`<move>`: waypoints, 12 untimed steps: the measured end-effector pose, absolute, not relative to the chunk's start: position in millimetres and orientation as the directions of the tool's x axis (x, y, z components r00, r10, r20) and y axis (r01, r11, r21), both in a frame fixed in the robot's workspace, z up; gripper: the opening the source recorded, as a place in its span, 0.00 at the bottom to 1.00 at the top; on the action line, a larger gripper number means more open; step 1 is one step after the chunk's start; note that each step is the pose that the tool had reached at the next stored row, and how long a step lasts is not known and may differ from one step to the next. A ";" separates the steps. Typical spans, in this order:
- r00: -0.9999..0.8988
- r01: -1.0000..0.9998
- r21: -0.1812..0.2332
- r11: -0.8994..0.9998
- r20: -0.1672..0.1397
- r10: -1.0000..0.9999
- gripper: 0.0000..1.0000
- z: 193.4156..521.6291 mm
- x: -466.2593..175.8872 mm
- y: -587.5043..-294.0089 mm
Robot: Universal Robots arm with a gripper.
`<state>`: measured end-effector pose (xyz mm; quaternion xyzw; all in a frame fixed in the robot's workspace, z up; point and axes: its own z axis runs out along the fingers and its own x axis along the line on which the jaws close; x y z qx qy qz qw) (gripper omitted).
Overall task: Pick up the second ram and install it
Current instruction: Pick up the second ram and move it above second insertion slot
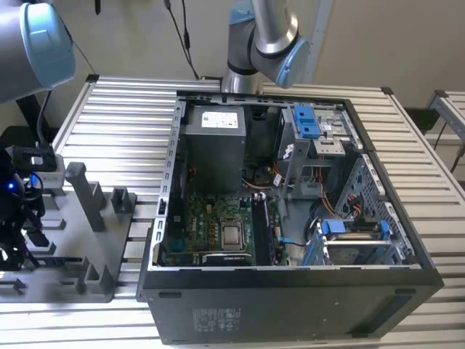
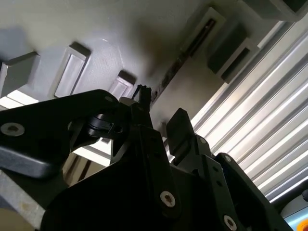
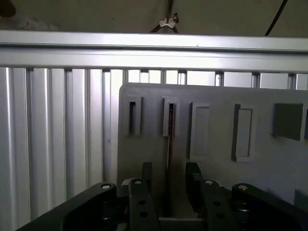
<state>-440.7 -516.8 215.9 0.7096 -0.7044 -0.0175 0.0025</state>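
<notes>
Black metal two-finger gripper (image 3: 169,169) lowered over a matte grey moulded plastic tray (image 3: 216,192), fingers (image 3: 147,175) apart. Between them, seen edge-on in the first wrist view, the second ram (image 3: 169,139): a thin, flat, dark memory stick standing upright in one narrow rectangular slot of the tray, a sliver of gap showing on each side, so straddled rather than clamped. Beside that slot, a row of similar raised rectangular sockets (image 3: 199,130) along the tray's far part. Beneath the tray, a table of ribbed, bright aluminium slats (image 1: 123,109) with a smooth rail at its edge. In the exterior view, the same tray (image 1: 116,243) at the exterior view's left, bearing a tall grey upright post (image 1: 91,196) and shorter blocks. Just beside it toward the exterior view's right, a black sheet-metal computer case (image 1: 290,309) lying open, with a green circuit board (image 1: 211,225) on its floor, a grey boxy power supply (image 1: 214,145) at the far end and blue plastic drive brackets (image 1: 305,120). Behind the case, the silver and pale blue jointed robot arm (image 1: 265,36).
</notes>
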 end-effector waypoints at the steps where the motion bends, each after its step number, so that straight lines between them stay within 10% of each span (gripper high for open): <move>1: 0.010 -1.000 0.028 -0.011 -0.021 -1.000 0.42 214.1 -441.0 -516.9; 12: 0.023 -0.999 0.028 -0.024 -0.023 -0.999 0.42 201.7 -441.8 -515.9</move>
